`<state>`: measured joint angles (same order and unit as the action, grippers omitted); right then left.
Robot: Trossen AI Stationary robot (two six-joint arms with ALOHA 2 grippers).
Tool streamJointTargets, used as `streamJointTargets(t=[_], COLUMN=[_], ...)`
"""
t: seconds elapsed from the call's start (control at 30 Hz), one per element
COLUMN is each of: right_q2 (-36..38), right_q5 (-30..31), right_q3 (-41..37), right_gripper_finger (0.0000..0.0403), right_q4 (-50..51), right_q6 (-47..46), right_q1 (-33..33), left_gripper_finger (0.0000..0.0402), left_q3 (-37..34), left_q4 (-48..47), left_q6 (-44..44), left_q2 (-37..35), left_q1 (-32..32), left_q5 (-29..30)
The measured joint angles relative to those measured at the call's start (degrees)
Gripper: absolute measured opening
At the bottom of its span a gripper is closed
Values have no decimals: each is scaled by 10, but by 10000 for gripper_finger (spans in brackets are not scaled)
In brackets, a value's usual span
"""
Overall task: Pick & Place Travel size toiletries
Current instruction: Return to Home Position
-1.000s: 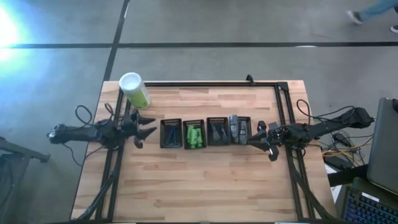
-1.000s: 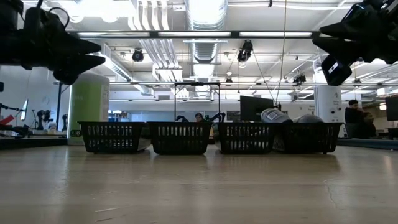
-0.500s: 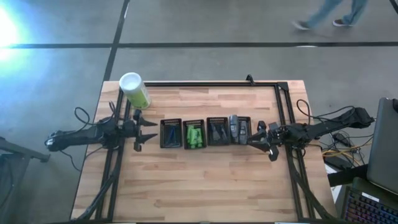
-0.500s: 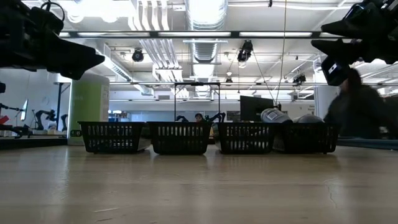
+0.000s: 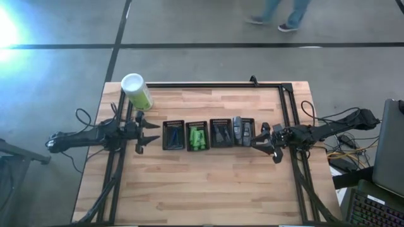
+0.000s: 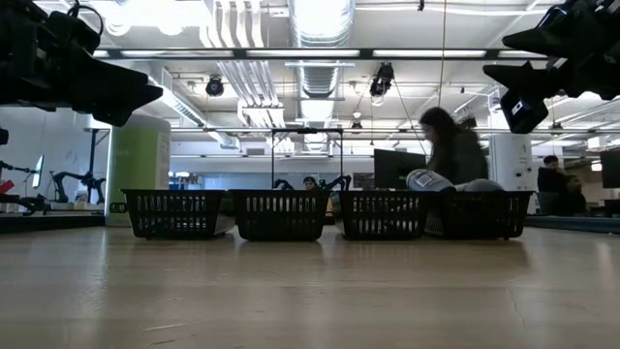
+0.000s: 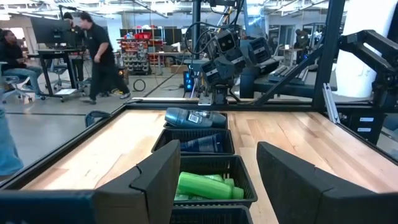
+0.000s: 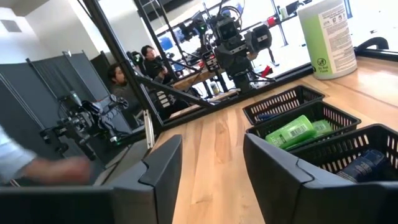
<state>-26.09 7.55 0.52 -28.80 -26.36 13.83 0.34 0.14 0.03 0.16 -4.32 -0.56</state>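
The green packets (image 5: 197, 137) are judged light, soft and slippery, best pinched mid-body; the left gripper (image 5: 151, 131) and right gripper (image 5: 259, 140) are seen spread, empty.

Toiletries (image 5: 198, 137) in four adjacent trays (image 5: 164, 135) (apparently touching)

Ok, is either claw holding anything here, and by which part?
Nothing is held. The left claw and the right claw both hang open and empty, one at each end of the row of black baskets.
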Motion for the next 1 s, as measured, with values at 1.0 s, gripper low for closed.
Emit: streamJointTargets(t=[1.0], right_q2=[102], right_q5=[-9], right_q3=[1], right_gripper_finger=[176], right_q4=[109], right_q6=[168], right_q1=[-69], left_gripper_finger=[218], left_q3=[0], left_q4=[0], left_q6=[0], left_q2=[0], left_q1=[0], left_q5=[0])
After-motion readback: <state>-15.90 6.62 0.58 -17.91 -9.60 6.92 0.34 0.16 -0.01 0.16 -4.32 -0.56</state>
